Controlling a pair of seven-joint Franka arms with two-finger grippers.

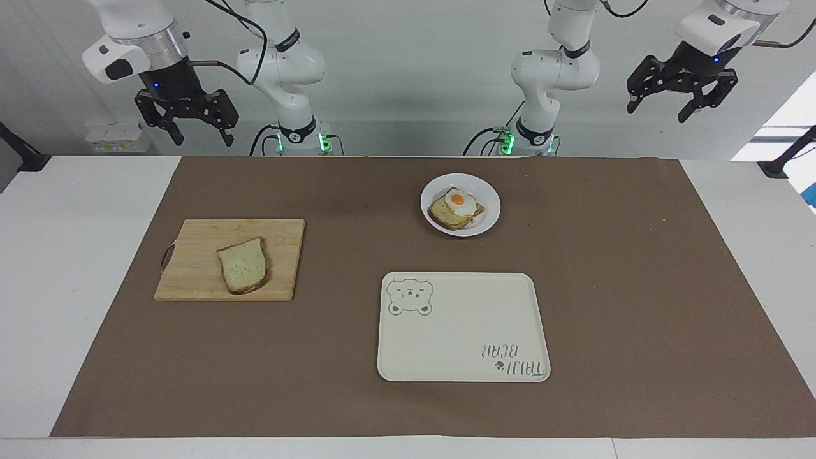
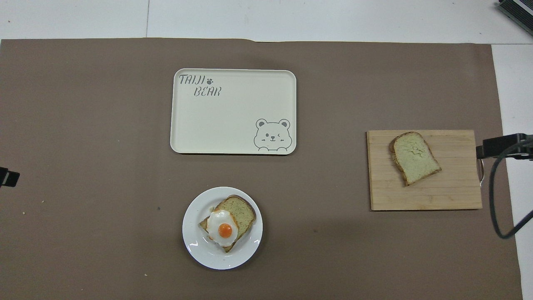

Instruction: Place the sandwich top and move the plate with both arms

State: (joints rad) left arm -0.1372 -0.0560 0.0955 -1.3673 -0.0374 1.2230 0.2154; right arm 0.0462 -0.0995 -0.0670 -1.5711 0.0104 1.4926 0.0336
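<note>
Two views of the surface (image 1: 64,268) as I see it from my remote station, both arms waiting raised at their own end.

Right hand (image 1: 199,132): it hangs in the air above the surface's edge at the right arm's end, at about 10 o'clock in the facing view. Its fingers stand apart and carry nothing.

Left hand (image 1: 660,105): it hangs in the air at about 2 o'clock in the facing view, at the left arm's end. Its fingers likewise stand apart, with nothing between them.

Sandwich top (image 1: 243,264): a plain slice lying flat on a wooden cutting board (image 1: 191,280), toward the right arm's end of the surface. In the overhead view I find the slice (image 2: 414,157) at about 3 o'clock, with its rounded end pointing away from the robots.

Plate (image 1: 488,213): a small round white plate near the robots, at about 6 o'clock in the overhead view (image 2: 195,246). It carries a bread slice topped with a fried egg (image 1: 458,203).

Tray (image 1: 459,344): a cream rectangle with a bear drawing and the lettering "TAIJI BEAR", farther from the robots than the plate and just apart from it. Nothing lies on it.

Brown mat (image 1: 637,287): it covers the middle of the surface, and the board, plate and tray all rest on it. The board lies well apart from the plate and the tray.
</note>
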